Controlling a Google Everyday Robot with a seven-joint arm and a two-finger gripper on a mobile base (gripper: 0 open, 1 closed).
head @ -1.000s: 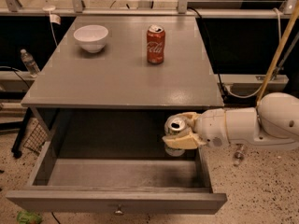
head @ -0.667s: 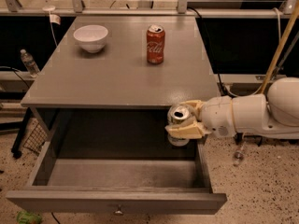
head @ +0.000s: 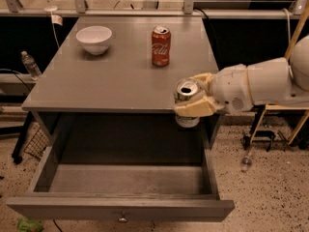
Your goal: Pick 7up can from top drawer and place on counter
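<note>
One gripper (head: 191,96) clasping 7up can (head: 186,89), at counter (head: 116,76) edge

Hand (head: 194,98) clamped on 7up can (head: 186,89) at counter (head: 120,76) front-rt edge, above open top drawer (head: 96,208).
</note>
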